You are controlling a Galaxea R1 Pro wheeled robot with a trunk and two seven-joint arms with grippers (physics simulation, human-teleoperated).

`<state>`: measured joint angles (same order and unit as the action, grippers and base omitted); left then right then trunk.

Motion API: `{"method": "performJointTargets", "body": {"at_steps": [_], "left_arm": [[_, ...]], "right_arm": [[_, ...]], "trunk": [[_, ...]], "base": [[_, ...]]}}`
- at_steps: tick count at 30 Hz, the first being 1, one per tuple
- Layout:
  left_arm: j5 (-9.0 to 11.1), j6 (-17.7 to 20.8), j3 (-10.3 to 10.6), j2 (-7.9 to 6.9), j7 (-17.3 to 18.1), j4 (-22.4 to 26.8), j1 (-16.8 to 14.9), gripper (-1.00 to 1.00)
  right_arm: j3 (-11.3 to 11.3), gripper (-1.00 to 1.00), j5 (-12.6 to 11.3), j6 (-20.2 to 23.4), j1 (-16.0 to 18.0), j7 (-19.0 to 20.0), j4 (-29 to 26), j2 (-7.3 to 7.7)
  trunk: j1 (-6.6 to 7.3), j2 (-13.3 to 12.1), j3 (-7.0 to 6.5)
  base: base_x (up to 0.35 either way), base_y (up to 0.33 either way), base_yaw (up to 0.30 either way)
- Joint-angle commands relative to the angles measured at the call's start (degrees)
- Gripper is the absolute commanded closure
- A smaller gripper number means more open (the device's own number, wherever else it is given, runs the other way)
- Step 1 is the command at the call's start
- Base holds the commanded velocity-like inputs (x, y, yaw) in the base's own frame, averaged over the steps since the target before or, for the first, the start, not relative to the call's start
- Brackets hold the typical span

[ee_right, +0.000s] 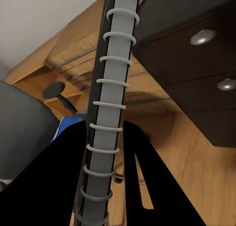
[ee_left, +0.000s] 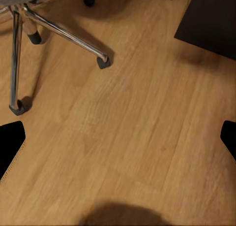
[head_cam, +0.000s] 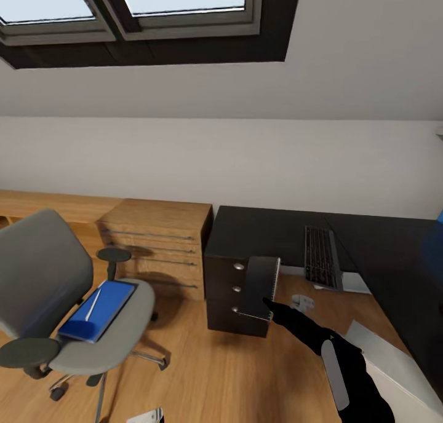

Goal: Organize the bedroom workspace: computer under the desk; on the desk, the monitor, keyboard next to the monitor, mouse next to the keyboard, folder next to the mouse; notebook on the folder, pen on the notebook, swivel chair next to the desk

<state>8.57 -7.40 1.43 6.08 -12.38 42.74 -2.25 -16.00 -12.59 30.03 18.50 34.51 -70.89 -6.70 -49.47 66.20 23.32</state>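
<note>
My right gripper (head_cam: pixel 271 304) is shut on the dark grey spiral-bound notebook (head_cam: pixel 259 286), holding it upright in front of the black drawer unit (head_cam: pixel 227 291) of the desk (head_cam: pixel 258 232). In the right wrist view both fingers (ee_right: pixel 142 186) clamp the notebook's (ee_right: pixel 110 103) ring spine. The swivel chair (head_cam: pixel 43 275) stands at left, with the blue folder (head_cam: pixel 104 309) on its seat and the thin pen (head_cam: pixel 93 304) lying on the folder. The keyboard (head_cam: pixel 322 257) rests on the desk. A light grey computer (head_cam: pixel 409 374) sits low under the desk at right. My left gripper (ee_left: pixel 120 137) hangs open over bare floor.
Low wooden shelving with drawers (head_cam: pixel 160 245) lines the wall between the chair and the desk. The chair's chrome legs and castors (ee_left: pixel 59 31) spread over the wood floor near my left gripper. Skylights (head_cam: pixel 123 5) sit in the sloped ceiling.
</note>
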Motion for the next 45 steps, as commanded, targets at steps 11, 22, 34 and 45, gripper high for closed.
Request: {"method": "performJointTargets", "body": {"at_steps": [11, 22, 34, 45], "left_arm": [[0.58, -0.24, 0.24, -0.02, -0.15, -0.03, -0.03, -1.00], [0.62, -3.45, 0.46, 0.02, 0.46, 0.41, -0.03, -1.00], [0.58, -4.47, 0.79, 0.13, 1.25, 1.35, -0.03, -1.00], [0.49, -4.05, 0.82, -1.10, 15.81, 11.41, 6.17, -1.00]], "right_arm": [[-0.28, 1.00, -0.42, 0.46, 0.06, 0.04, -0.04, -0.07], [-0.27, 1.00, -0.73, 0.42, 0.04, 0.03, 0.01, -0.07], [-1.09, 1.00, -1.18, 0.89, 0.06, -0.38, 0.15, -0.25], [-2.46, 1.00, -15.40, 1.35, 0.13, -1.77, 8.06, -0.24]], "trunk": [[-0.04, 0.03, 0.06], [-0.04, 0.03, 0.06], [-0.04, 0.03, 0.06], [-0.04, 0.03, 0.06]], "base": [[0.333, 0.117, 0.000], [0.331, 0.077, 0.000], [0.116, 0.006, 0.000], [0.002, 0.000, 0.000]]}}
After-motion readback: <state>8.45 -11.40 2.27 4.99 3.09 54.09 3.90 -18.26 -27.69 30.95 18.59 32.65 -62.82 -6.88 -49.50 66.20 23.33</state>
